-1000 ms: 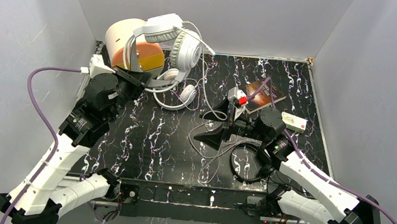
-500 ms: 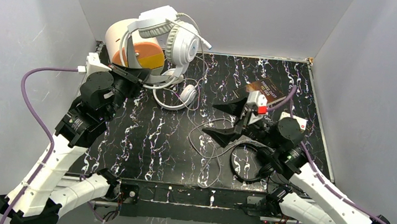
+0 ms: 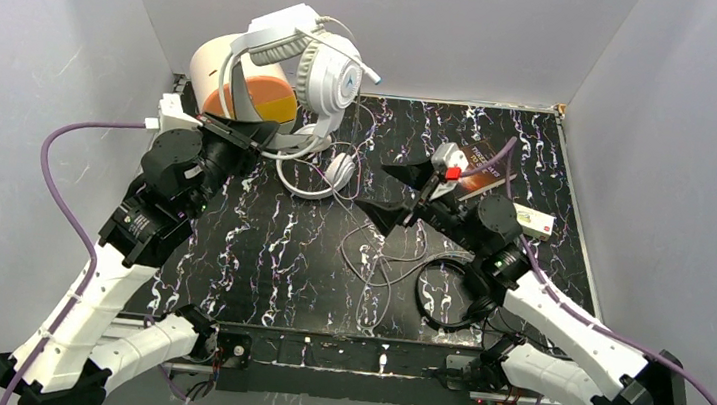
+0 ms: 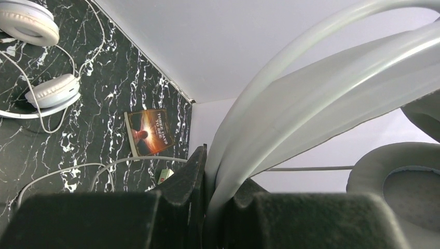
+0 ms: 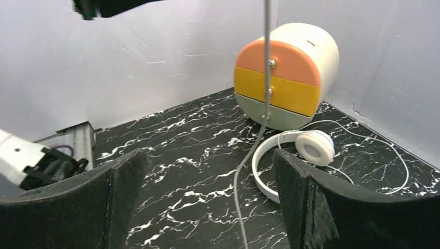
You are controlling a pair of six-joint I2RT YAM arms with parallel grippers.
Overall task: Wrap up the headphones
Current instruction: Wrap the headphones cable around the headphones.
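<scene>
My left gripper (image 3: 257, 135) is shut on the headband of the big white over-ear headphones (image 3: 302, 54) and holds them up in front of the drawer unit. The band sits clamped between the jaws in the left wrist view (image 4: 224, 171). Their grey cord (image 5: 265, 78) hangs down to a loose pile (image 3: 375, 263) on the table. My right gripper (image 3: 394, 190) is open; the cord passes between its fingers (image 5: 206, 166) without touching them. The slimmer white on-ear headphones (image 3: 322, 171) lie near the drawer unit. The small black headphones (image 3: 447, 300) lie under my right arm.
A round cream drawer unit (image 3: 228, 83) with orange and yellow fronts stands at the back left. A book (image 3: 480, 166) and a small white box (image 3: 534, 219) lie at the back right. Grey walls enclose the black marbled table (image 3: 279, 254).
My left gripper has held the big white headphones in nearly the same place. My right gripper has swung back left towards the hanging cord, jaws open.
</scene>
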